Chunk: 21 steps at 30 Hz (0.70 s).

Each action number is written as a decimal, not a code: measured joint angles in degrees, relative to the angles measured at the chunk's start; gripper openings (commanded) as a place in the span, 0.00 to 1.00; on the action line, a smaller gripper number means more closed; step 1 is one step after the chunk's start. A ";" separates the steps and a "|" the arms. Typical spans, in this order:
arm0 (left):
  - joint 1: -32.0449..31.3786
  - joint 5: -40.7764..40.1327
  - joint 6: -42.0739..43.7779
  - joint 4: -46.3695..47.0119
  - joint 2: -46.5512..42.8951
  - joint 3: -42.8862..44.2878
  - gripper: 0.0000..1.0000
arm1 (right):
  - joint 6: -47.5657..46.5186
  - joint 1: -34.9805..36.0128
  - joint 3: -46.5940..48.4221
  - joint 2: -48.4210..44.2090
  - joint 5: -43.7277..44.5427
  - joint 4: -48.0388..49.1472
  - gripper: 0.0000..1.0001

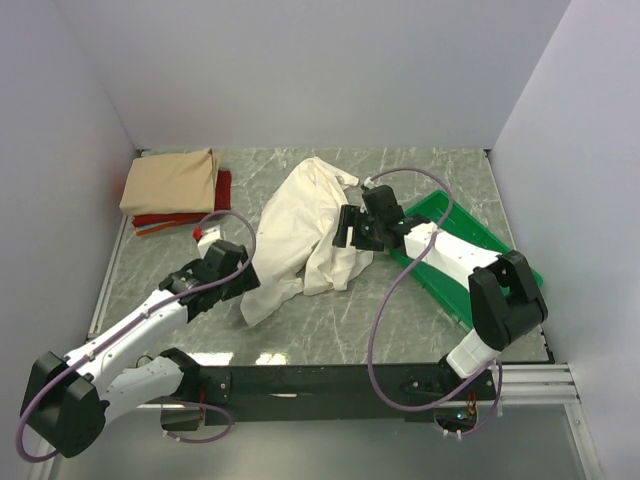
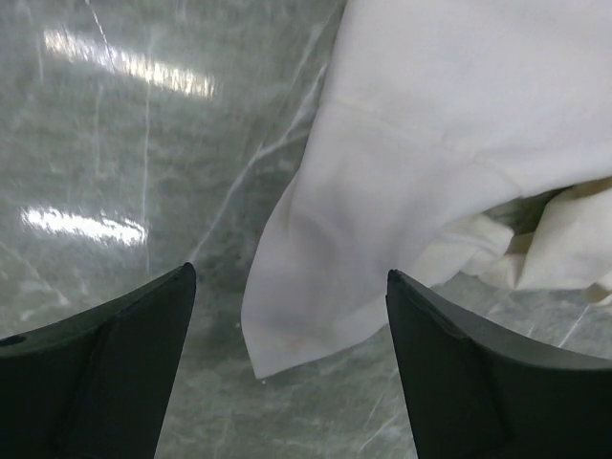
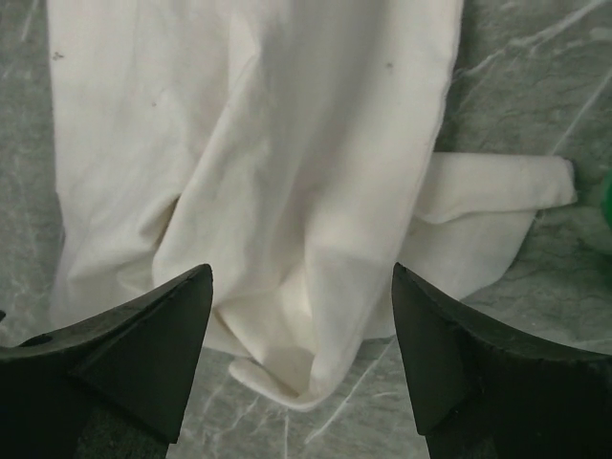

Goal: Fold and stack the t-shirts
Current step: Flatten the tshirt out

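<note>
Showing cream t-shirt (image 1: 300, 235) lying crumpled at mid-table, with tan t-shirt (image 1: 172, 180) lying folded on red t-shirt (image 1: 165, 219) at the far left corner. Holding left gripper (image 2: 289, 271) over the cream shirt's near corner, jaws standing apart, clamping nothing. Hovering right gripper (image 3: 301, 268) above its right side, jaws standing wide apart, green tray (image 1: 455, 212) sitting just beside

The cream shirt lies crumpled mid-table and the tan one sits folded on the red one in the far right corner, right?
Wrong corner. The top view shows the tan shirt folded on the red shirt in the far left corner; the cream shirt does lie crumpled mid-table.
</note>
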 measured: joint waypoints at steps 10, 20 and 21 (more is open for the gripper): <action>-3.43 2.32 -9.51 -0.57 -4.87 -8.17 0.81 | -1.05 -0.02 0.74 2.16 2.49 -0.61 0.79; -3.85 8.07 -14.43 3.67 -9.44 -15.74 0.75 | -1.05 2.54 -5.03 -5.40 0.31 -1.07 0.77; -3.91 8.31 -14.56 4.04 -9.51 -16.02 0.74 | -1.05 3.23 -5.40 -5.77 0.15 -1.09 0.76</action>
